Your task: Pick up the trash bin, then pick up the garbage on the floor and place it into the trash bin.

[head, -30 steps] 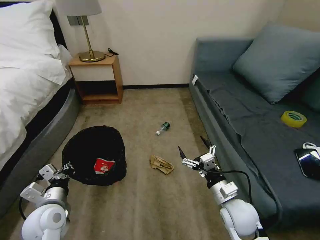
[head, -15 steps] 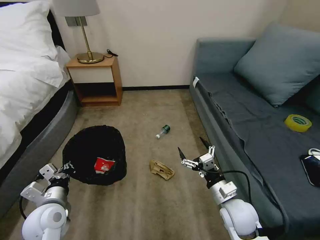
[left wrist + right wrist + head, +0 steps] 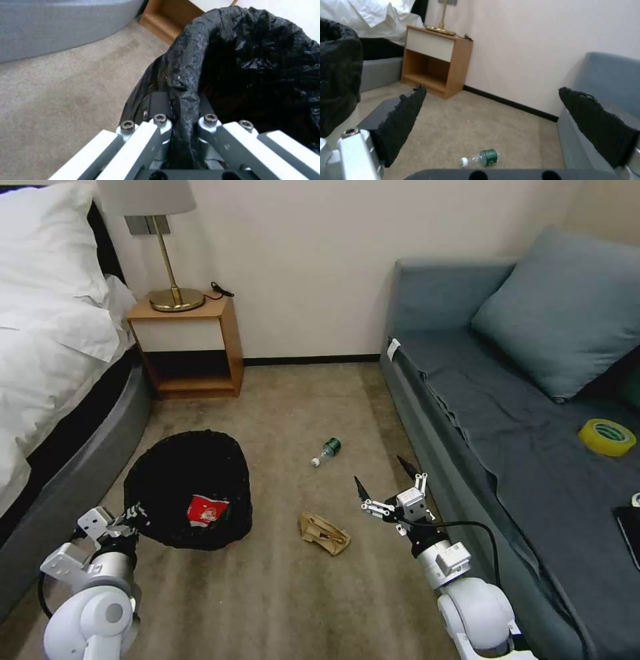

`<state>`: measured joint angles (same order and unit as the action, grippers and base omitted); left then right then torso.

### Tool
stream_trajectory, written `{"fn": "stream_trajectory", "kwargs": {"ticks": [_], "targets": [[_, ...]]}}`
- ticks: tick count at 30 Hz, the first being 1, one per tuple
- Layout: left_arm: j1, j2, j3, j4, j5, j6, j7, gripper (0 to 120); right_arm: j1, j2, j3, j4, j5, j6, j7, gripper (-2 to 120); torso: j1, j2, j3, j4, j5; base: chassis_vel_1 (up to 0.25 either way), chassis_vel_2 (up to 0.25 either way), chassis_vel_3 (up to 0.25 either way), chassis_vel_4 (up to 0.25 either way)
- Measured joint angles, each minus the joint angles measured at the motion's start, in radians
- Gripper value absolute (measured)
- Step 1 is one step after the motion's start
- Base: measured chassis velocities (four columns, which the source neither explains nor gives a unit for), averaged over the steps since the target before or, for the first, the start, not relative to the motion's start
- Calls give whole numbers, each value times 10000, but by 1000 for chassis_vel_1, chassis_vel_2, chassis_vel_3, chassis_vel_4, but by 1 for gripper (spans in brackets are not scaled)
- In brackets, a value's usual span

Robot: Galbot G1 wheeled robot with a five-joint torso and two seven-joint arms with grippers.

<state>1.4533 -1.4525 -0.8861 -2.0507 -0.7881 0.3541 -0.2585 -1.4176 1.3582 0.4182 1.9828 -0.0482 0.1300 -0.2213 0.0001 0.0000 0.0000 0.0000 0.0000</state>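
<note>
Camera shifted, bottle [image 3: 328, 451] beyond spread right gripper [image 3: 387, 483]

No text, brand or number can be read anywhere. The red-and-white wrapper [image 3: 207, 509] inside the black-lined round bin [image 3: 190, 488], just ahead of the left gripper [image 3: 133, 513], carries a white mark too blurred to read.
</note>
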Motion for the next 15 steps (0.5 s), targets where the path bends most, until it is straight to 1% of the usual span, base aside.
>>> {"fn": "stream_trajectory", "kwargs": {"ticks": [9,15], "targets": [[-9,-29,-4,-21,0,0,2,4,97,-14,-76,-123,-19,-99,-2,100,0,0,0,0,0,-70,62,75,-69],[-66,26,-8,2,-2,0,-2,4,194,-6,-113,-267,-44,-107,-3,100,0,0,0,0,0,-70,77,70,-68]]}}
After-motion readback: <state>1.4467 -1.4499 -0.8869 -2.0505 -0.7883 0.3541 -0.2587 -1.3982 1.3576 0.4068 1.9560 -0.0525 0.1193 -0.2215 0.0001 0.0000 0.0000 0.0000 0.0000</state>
